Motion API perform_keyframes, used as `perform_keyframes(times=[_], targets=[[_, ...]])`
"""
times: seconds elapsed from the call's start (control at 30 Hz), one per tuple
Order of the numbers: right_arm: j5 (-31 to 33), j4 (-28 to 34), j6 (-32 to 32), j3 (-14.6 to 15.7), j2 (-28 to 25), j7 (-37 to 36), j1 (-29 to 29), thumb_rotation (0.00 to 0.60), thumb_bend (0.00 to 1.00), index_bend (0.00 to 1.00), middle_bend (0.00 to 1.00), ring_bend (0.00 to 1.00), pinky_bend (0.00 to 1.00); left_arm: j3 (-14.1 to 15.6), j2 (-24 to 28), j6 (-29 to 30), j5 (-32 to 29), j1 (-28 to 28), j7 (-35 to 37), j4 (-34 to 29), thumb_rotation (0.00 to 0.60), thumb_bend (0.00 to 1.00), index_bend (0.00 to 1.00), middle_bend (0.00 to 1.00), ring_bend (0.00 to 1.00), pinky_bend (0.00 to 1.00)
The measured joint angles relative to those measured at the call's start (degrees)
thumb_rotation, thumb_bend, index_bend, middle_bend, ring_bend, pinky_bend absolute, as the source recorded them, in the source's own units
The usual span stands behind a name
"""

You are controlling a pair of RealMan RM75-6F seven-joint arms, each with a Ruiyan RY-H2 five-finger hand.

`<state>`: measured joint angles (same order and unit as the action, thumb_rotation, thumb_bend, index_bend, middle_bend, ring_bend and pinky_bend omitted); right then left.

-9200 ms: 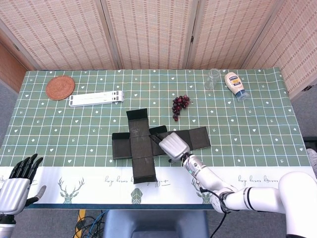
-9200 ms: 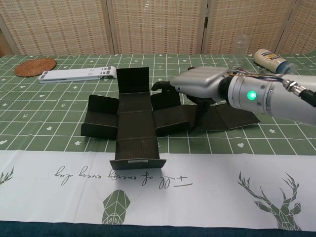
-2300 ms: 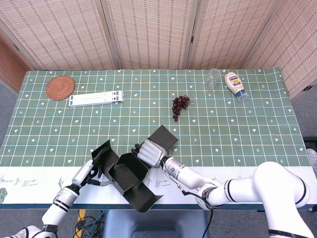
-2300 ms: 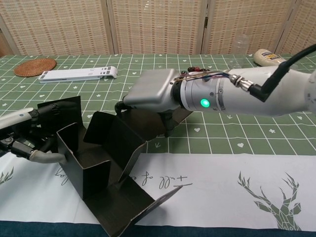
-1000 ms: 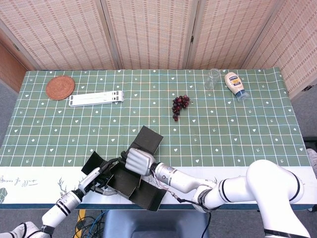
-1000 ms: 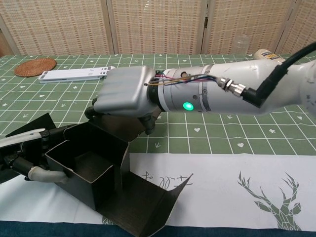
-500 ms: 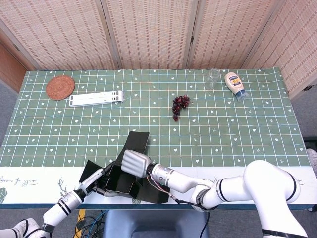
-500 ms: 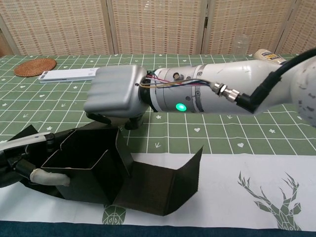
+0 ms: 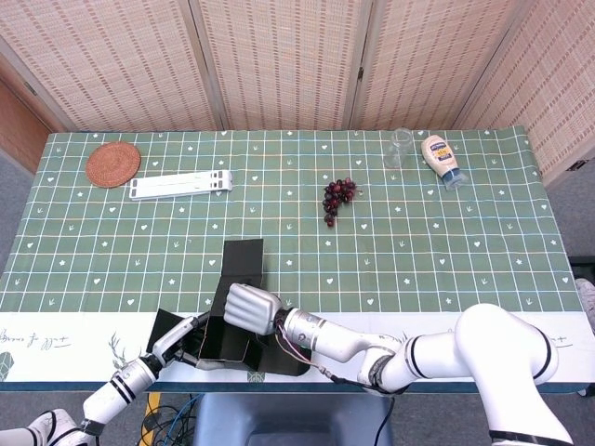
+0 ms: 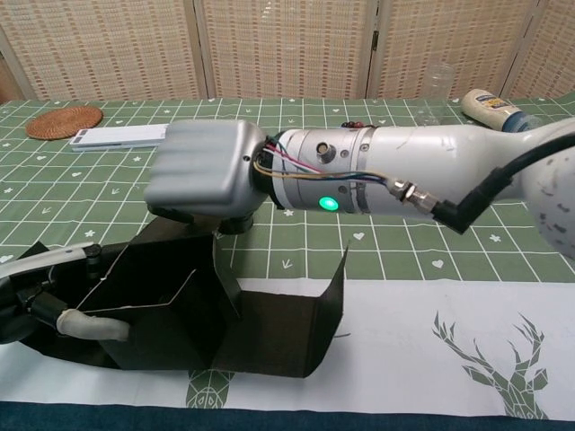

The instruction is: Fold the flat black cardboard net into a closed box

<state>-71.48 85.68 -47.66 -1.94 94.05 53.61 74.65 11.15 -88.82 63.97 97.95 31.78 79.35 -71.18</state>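
So at this point the box [image 10: 193, 310] was down at the near edge of the table [image 9: 446, 223], right in front of me on the white strip of the cloth, and it had gone from a flat cross to an actual open tub in under ten seconds. My left hand [image 10: 40, 314] was low on the left, fingers wrapped round that side wall and holding it up. My right hand [image 10: 205, 171] sat on top of the far wall with the fingers curled over the edge, pressing it in; I couldn't tell from either view how tight that grip really was. Compared with half a second before, the right-hand flap [image 10: 301, 323] had swung up closer to vertical and the whole thing had squared up and stayed about where it was. I figured that meant the walls were basically done and what remained was the lid panel [image 9: 240, 262] behind, lying flat and not yet folded over. Further back the grapes [image 9: 337, 197], phone stand [image 9: 180, 185], coaster [image 9: 113, 163], glass [image 9: 400, 147] and mayo bottle [image 9: 442, 160] just sat there well clear.
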Motion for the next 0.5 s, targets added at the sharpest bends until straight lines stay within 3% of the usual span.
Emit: perform_keyframes(times=[0.13,0.2,0.5], targets=[[0.10,0.69,-0.41,-0.39,-0.08,-0.40,-0.93,0.600,0.37,0.12,0.24,0.86,1.00,-0.06,-0.35,0.28,-0.31,0.01,-0.15,0.23,0.600,0.09,0.31,0.29,0.73,0.93],[0.52,1.42,-0.64,-0.67,-0.32,-0.76,-1.48,0.600,0.37,0.03,0.18,0.85,1.00,-0.09,-0.39,0.28,-0.54,0.02,-0.28,0.19,0.600,0.09,0.31,0.29,0.73,0.93],[1.57,5.40,-2.34,-1.69,-2.34,-6.01,-4.63,0.600,0.37,0.00,0.05,0.82,1.00,-0.46,0.67,0.40,-1.64,0.06,-1.09,-1.07,0.600,0.09,0.30,0.29,0.73,0.93]])
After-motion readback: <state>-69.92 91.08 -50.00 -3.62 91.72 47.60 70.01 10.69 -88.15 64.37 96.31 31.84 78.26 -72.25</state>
